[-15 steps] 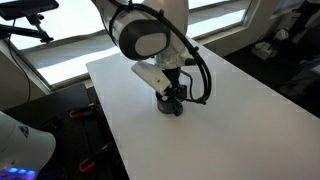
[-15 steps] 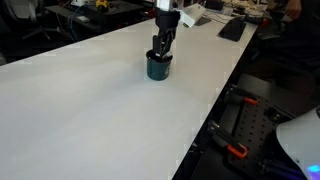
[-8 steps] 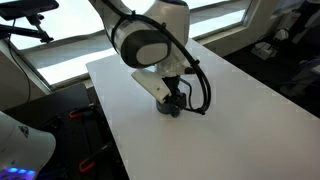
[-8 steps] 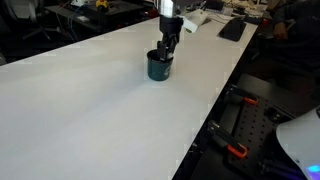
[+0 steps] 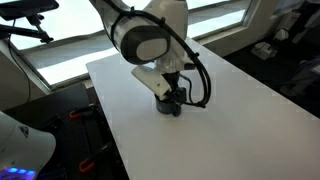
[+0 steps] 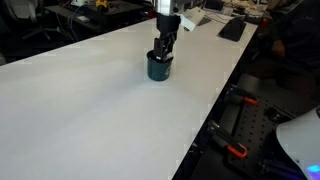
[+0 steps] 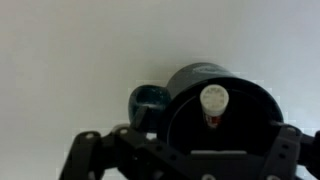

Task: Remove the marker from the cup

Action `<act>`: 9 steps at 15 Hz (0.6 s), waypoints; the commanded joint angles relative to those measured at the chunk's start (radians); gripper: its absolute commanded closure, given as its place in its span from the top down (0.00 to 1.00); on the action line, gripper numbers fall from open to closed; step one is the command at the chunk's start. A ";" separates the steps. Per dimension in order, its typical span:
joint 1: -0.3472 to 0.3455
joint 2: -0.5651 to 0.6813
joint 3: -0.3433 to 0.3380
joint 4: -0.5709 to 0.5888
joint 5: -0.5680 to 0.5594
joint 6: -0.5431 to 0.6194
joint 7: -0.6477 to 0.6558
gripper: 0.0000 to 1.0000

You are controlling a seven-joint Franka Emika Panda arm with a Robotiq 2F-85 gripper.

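The cup [image 6: 158,68] is a small dark mug standing upright on the white table [image 6: 90,110]; it also shows in an exterior view [image 5: 173,109]. In the wrist view I look straight down into the cup [image 7: 243,100], with its handle [image 7: 148,101] at the left. The marker [image 7: 214,100] stands inside it, showing a pale round end with a reddish band below. My gripper [image 6: 164,45] hangs right above the cup's mouth. In the wrist view my gripper [image 7: 190,142] is open, one finger on each side of the cup, not touching the marker.
The table's edges lie close on either side [image 5: 105,120]. Beyond the far end are a keyboard [image 6: 232,28] and desk clutter. Windows and a rack stand behind the table [image 5: 60,50]. Red clamps sit on the floor frame [image 6: 236,152].
The arm shifted slightly over the cup and came back. The cup and marker have not moved.
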 commanded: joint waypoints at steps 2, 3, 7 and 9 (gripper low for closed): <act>0.017 -0.048 0.023 0.007 -0.006 -0.020 0.012 1.00; 0.021 -0.051 0.027 0.012 -0.007 -0.022 0.014 1.00; 0.028 -0.060 0.045 0.025 0.000 -0.035 0.012 1.00; 0.026 -0.059 0.056 0.031 0.013 -0.057 0.011 1.00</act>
